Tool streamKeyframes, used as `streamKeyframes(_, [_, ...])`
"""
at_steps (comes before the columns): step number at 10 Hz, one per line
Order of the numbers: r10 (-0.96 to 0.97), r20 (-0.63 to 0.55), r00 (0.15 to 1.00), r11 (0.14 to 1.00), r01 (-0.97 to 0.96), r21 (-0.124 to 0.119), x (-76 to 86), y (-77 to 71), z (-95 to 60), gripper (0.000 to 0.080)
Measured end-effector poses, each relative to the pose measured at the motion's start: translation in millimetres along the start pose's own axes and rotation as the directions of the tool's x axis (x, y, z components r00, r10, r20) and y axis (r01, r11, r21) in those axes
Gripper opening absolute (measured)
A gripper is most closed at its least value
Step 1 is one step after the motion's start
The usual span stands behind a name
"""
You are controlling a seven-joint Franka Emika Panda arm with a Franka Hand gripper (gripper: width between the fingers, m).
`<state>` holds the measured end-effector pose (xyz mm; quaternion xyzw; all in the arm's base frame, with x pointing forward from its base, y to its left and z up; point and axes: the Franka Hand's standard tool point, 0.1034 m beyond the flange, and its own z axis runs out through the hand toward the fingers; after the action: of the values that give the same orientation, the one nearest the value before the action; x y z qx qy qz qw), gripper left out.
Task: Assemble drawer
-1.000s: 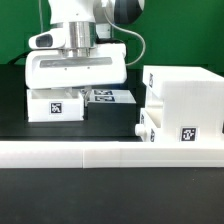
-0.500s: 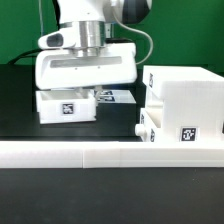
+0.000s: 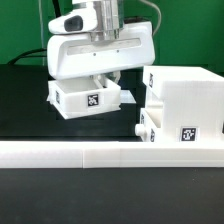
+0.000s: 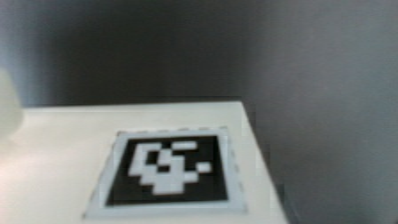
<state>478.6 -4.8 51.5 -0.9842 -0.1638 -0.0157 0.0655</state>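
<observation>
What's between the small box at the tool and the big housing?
A flat white piece on the table. The exterior view shows it and a narrow strip of black table between small box and housing.

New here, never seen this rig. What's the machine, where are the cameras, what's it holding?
It is one robot arm with a two-finger gripper, putting a white plastic drawer unit together. The wide picture comes from a camera off the arm. The blurry close-up comes from a camera on the wrist and shows a white surface with a black-and-white tag. On the black table stands the big housing, at the exterior view's right, behind a long low rail. The gripper appears shut on a small box, held beside the housing, not yet in it.
</observation>
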Motion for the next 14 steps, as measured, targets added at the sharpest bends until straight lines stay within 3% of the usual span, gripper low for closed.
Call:
streamKeyframes(1, [-0.013, -0.012, 1.0, 1.0, 0.013, -0.005, 10.1, 2.7, -7.3, 0.0041])
streamKeyframes(3, [-0.058, -0.011, 0.998, 0.998, 0.058, -0.006, 7.0, 2.2, -4.2, 0.0041])
streamKeyframes(5, [-0.279, -0.009, 0.96, 0.96, 0.279, -0.013, 7.3, 8.7, -5.0, 0.0041])
streamKeyframes(9, [-0.643, 0.013, 0.766, 0.765, 0.643, -0.021, 15.8, 33.3, -9.9, 0.0041])
streamKeyframes(10, [-0.654, 0.015, 0.756, 0.756, 0.655, -0.017, 14.6, 32.4, -8.5, 0.0041])
streamKeyframes(13, [-0.786, 0.029, 0.618, 0.618, 0.786, -0.012, 13.2, 35.1, -6.9, 0.0041])
streamKeyframes(14, [-0.845, 0.045, 0.533, 0.533, 0.846, -0.006, 18.5, 38.4, -8.9, 0.0041])
